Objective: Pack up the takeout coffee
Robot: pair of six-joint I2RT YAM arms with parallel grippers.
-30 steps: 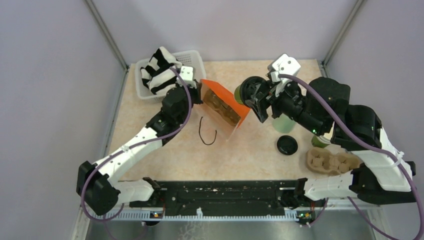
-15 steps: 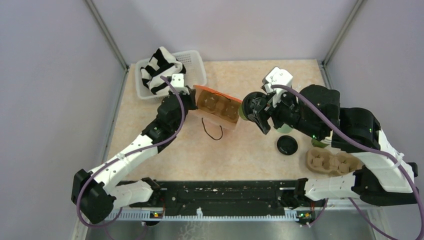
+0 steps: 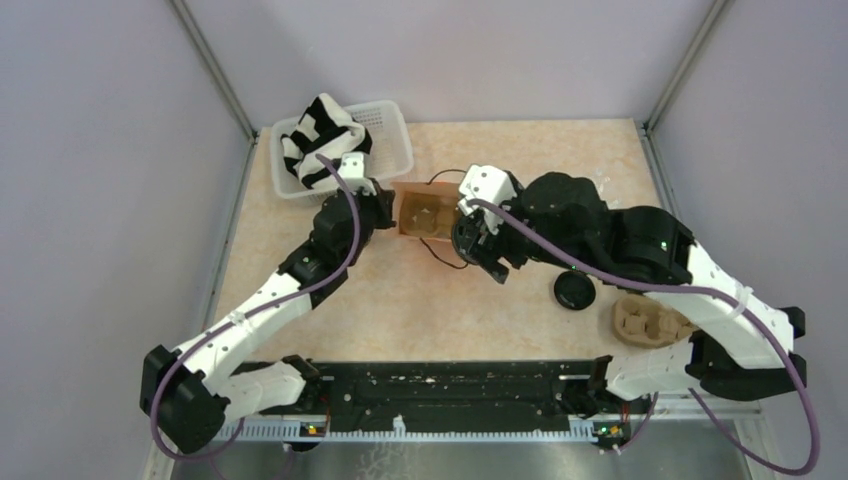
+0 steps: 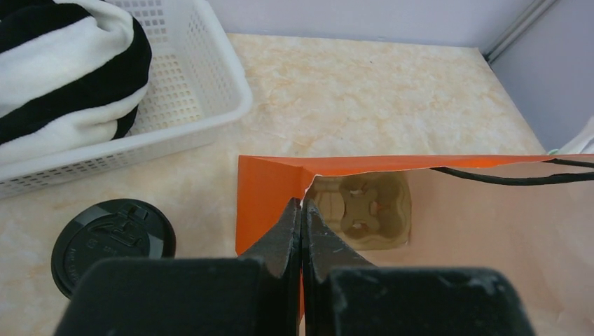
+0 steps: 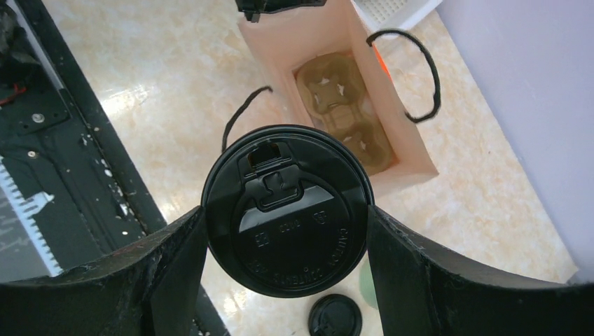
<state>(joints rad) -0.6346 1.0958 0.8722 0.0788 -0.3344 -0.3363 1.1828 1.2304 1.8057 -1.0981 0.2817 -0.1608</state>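
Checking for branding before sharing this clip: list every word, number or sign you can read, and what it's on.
Little can be read as text.
Lidded cup, on its black lid: raised lettering, partly legible, looks like "CAUTION CONTENTS".
Loose lid: embossed marks, too small to read.
Orange bag: no print visible.

Your left arm (image 3: 270, 290) reaches up from its base toward the middle of the surface, and the left end effector (image 4: 301, 210) is pinched tight on the bag (image 4: 270, 185) rim. Your right arm (image 3: 650, 255) folds over leftward, wrist pointing down. The right end effector (image 5: 286, 234) is spread wide, fingers (image 5: 168, 269) clamping a lidded cup (image 5: 287, 203).
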